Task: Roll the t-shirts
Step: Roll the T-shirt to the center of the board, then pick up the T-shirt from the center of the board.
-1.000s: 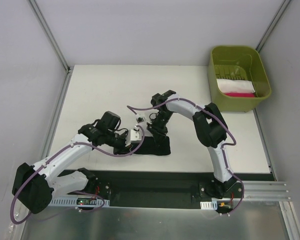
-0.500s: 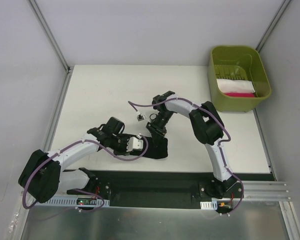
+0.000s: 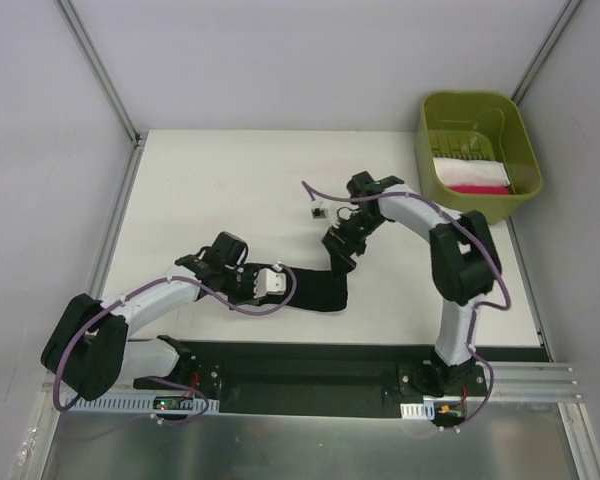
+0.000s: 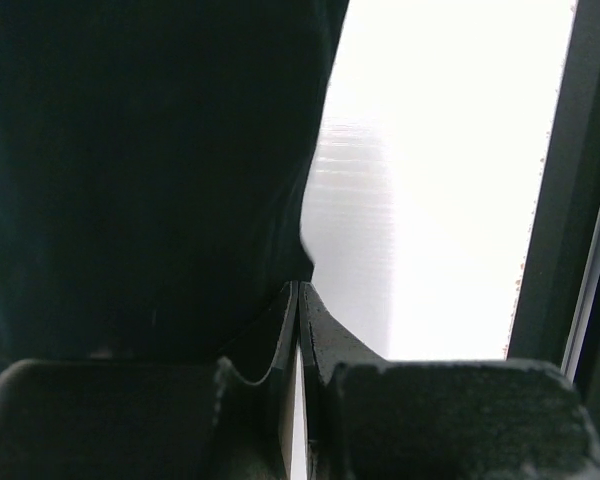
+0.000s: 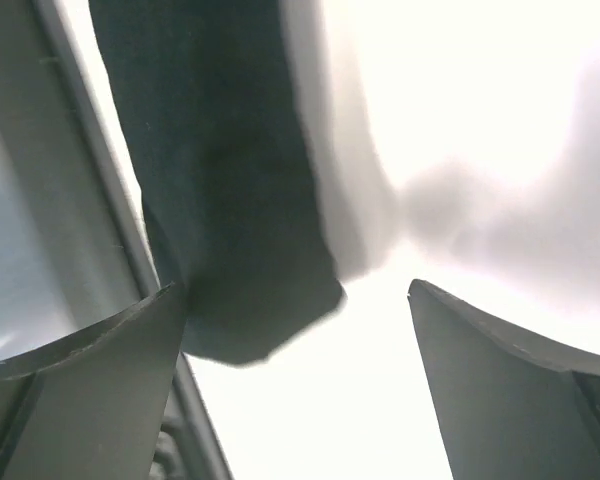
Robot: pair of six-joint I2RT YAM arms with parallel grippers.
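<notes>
Shirt position reads best from above: the black t-shirt (image 3: 315,291) lies as a long bundle across the near middle of the white table (image 3: 210,180), just ahead of the dark base strip (image 3: 310,362) where the arms are bolted. The left gripper (image 3: 283,284) sits low at its left end and the right gripper (image 3: 342,258) hangs over its right end.

Only the wrist cameras settle how the jaws stand. The left wrist view shows its fingers (image 4: 270,345) pressed flat together, tips at the edge of the cloth (image 4: 150,170); whether a fold is pinched between them I cannot tell. Bare table and a dark frame (image 4: 585,200) lie to the right there. The right wrist view shows its fingers (image 5: 90,370) spread wide and holding nothing, with the shirt's rounded end (image 5: 230,200) below, nearer one finger than the other.

From above, the far half of the table is bare on both sides of the arms. A green bin (image 3: 525,150) stands at the far right corner, well apart from the shirt, holding a white cloth (image 3: 470,171) and a pink cloth (image 3: 477,188).
</notes>
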